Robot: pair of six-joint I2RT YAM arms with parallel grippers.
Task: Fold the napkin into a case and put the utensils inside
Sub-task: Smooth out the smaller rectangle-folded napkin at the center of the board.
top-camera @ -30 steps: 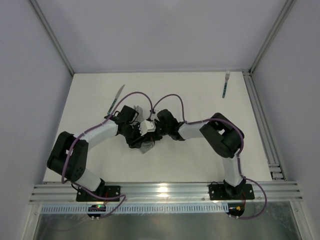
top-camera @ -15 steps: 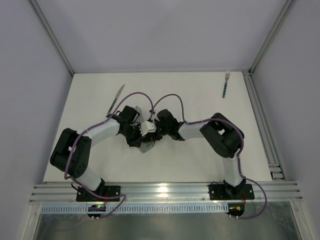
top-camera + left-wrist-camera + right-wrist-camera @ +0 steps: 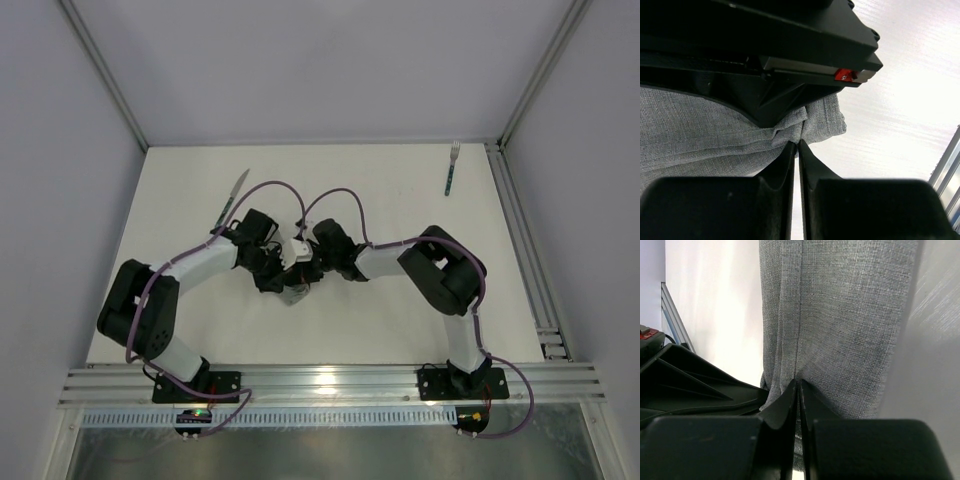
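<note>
The grey napkin (image 3: 700, 130) is bunched between the two wrists in the middle of the table; from above only a small grey piece of the napkin (image 3: 292, 293) shows. My left gripper (image 3: 797, 143) is shut on a fold at its corner. My right gripper (image 3: 799, 382) is shut on a seam of the napkin (image 3: 840, 315). The two grippers meet head-on, left gripper (image 3: 278, 268) and right gripper (image 3: 306, 266). The knife (image 3: 232, 196) lies at the far left and the fork (image 3: 452, 167) at the far right, both apart from the arms. No case shape can be made out.
The right wrist's black body (image 3: 790, 50) fills the top of the left wrist view, very close. An aluminium rail (image 3: 530, 250) runs along the table's right edge and another rail (image 3: 330, 380) along the near edge. Purple cables (image 3: 335, 195) loop over both wrists.
My left gripper has closed onto the napkin. Both wrists and the bunched cloth have barely moved. The right gripper stays shut on the cloth.
</note>
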